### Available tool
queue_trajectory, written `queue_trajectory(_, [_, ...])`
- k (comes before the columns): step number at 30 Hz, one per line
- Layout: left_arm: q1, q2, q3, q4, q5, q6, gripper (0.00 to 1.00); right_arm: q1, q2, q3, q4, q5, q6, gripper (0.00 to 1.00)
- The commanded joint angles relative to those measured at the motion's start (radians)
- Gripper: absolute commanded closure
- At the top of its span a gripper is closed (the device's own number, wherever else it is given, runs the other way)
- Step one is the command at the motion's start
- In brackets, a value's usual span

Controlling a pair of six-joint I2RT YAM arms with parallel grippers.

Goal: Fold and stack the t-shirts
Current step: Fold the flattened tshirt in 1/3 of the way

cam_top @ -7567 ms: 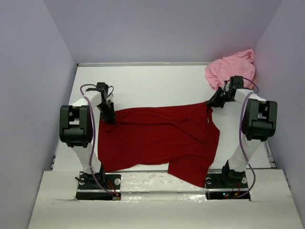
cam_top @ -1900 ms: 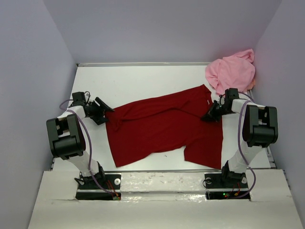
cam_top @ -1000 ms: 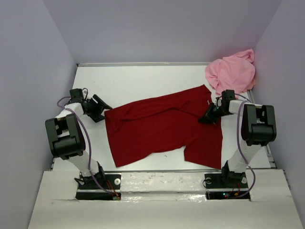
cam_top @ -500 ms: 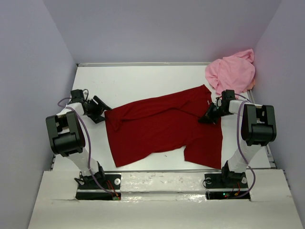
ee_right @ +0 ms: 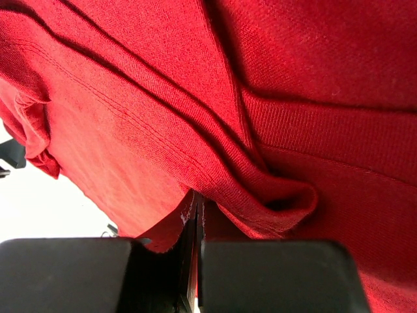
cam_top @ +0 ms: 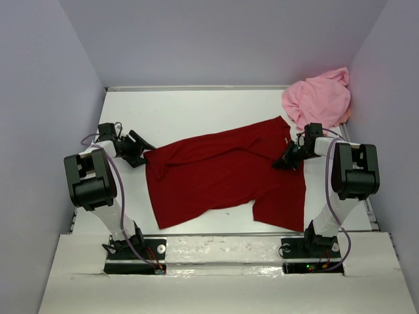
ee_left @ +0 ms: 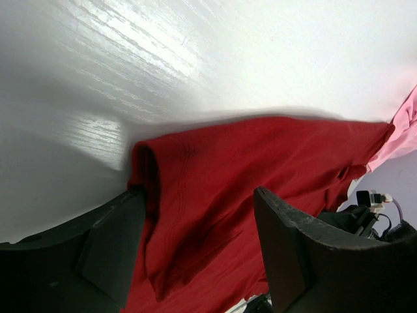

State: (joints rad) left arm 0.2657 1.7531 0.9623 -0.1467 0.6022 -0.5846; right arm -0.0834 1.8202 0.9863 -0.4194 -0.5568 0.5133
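The white tabletop (cam_top: 196, 111) is carrying both garments. The dark red t-shirt (cam_top: 222, 173) is lying spread across the middle of it, running at a slant from the near left up toward the far right, with soft folds along its upper edge. The light pink t-shirt (cam_top: 319, 99) is sitting bunched in a heap in the far right corner, just beyond the red one's far end.

The left arm (cam_top: 91, 180) is reaching low along the left side of the tabletop, its wrist turned inward toward the shirt. The right arm (cam_top: 353, 170) is bending down low at the right side, its wrist angled inward over the red cloth.

The left tool (cam_top: 139, 152) is standing wide open at the red shirt's left edge. In its wrist view the left tool (ee_left: 197, 195) is framing a rolled edge of the dark red t-shirt (ee_left: 260, 169) between its two fingers (ee_left: 111, 248), holding nothing.

The right tool (cam_top: 287, 160) is pressing onto the shirt's right end near the collar. Up close, the right tool (ee_right: 197, 242) is fully closed, its jaws meeting and pinching a thin fold of the dark red t-shirt (ee_right: 130, 98).
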Motion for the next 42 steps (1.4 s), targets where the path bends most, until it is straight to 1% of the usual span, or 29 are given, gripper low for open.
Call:
queue_trajectory(1, [0.004, -0.006, 0.047, 0.013, 0.034, 0.000, 0.24, 0.017, 0.030, 0.009, -0.007, 0.075, -0.015, 1.00])
queue_trajectory(4, [0.004, 0.002, 0.055, 0.006, 0.027, 0.006, 0.25, 0.017, 0.033, 0.012, -0.009, 0.075, -0.018, 1.00])
queue_trajectory(13, [0.004, 0.009, 0.062, -0.001, 0.030, 0.009, 0.35, 0.027, 0.041, 0.020, -0.013, 0.078, -0.018, 1.00])
queue_trajectory(16, [0.004, 0.023, 0.061, 0.004, 0.034, 0.015, 0.44, 0.027, 0.042, 0.020, -0.015, 0.078, -0.019, 1.00])
queue_trajectory(17, [0.004, 0.029, 0.056, 0.004, 0.037, 0.017, 0.51, 0.027, 0.044, 0.020, -0.013, 0.078, -0.018, 1.00])
queue_trajectory(18, [0.004, 0.031, 0.055, 0.006, 0.038, 0.017, 0.54, 0.027, 0.042, 0.022, -0.013, 0.078, -0.018, 1.00])
queue_trajectory(19, [0.004, 0.036, 0.050, 0.006, 0.036, 0.020, 0.61, 0.027, 0.044, 0.022, -0.013, 0.078, -0.018, 1.00])
queue_trajectory(23, [0.004, 0.046, 0.044, 0.006, 0.033, 0.022, 0.74, 0.027, 0.042, 0.023, -0.015, 0.078, -0.019, 1.00])
queue_trajectory(27, [0.006, 0.048, 0.047, -0.004, 0.027, 0.023, 0.78, 0.027, 0.045, 0.022, -0.015, 0.080, -0.018, 1.00])
queue_trajectory(32, [0.006, 0.060, 0.088, -0.042, 0.013, 0.048, 0.79, 0.027, 0.051, 0.025, -0.016, 0.078, -0.019, 1.00])
queue_trajectory(40, [0.029, 0.118, 0.165, -0.093, 0.002, 0.100, 0.79, 0.027, 0.056, 0.028, -0.018, 0.081, -0.024, 1.00])
queue_trajectory(42, [0.035, 0.140, 0.203, -0.117, 0.004, 0.117, 0.79, 0.027, 0.057, 0.026, -0.018, 0.081, -0.024, 1.00])
